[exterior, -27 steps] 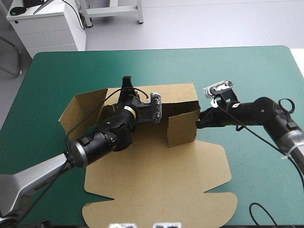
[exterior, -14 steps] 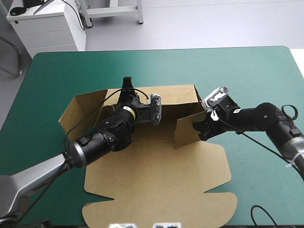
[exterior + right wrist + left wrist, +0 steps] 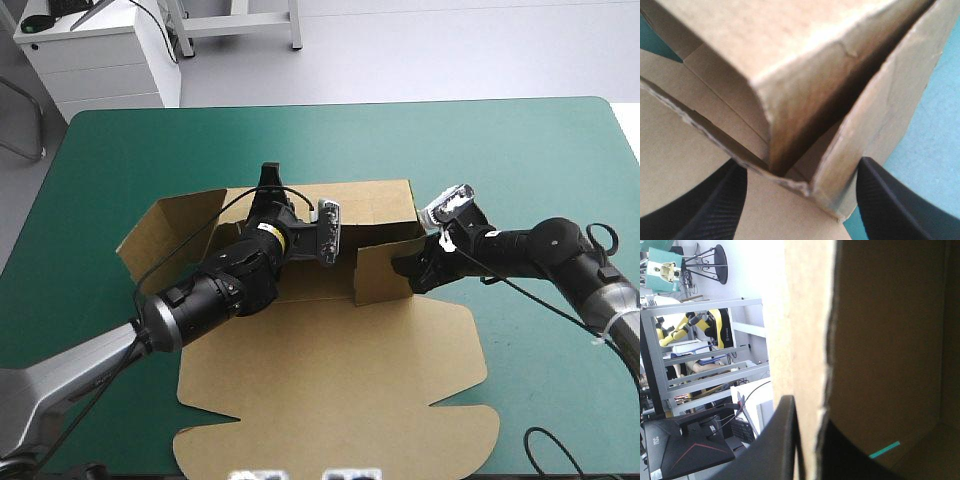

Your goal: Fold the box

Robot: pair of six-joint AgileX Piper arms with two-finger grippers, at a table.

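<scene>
1. One brown box (image 3: 330, 380) lies in the middle of the teal-green cover (image 3: 520, 150). It is half formed: the broad lid panel lies flat toward the near edge, and the walls stand at the far part.
2. At the left, one side flap (image 3: 160, 235) leans outward, apart from both grippers.
3. The left arm (image 3: 210, 295) comes in from the near left and crosses the box's left half. It hides much of the floor there.
4. The left gripper (image 3: 267, 175) is pinched on the top edge of the far wall (image 3: 370, 200). In its wrist view one black finger (image 3: 782, 440) lies on the outer face and the board's edge runs up the middle. The other finger is only a dark shape on the inner face, hard to make out.
5. Low in the box's inside corner, a thin strip of the cover shows through a gap.
6. Right of centre, one short flap (image 3: 380, 272) stands turned inward across the floor.
7. The right gripper (image 3: 408, 265) sits at the box's right corner with its fingers spread. Its wrist view shows both black fingers (image 3: 715, 205) well apart, with the corner of the raised board between them. Whether either finger touches the board cannot be told.
8. In all there are one box, two grippers, and three raised panels seen from above.
</scene>
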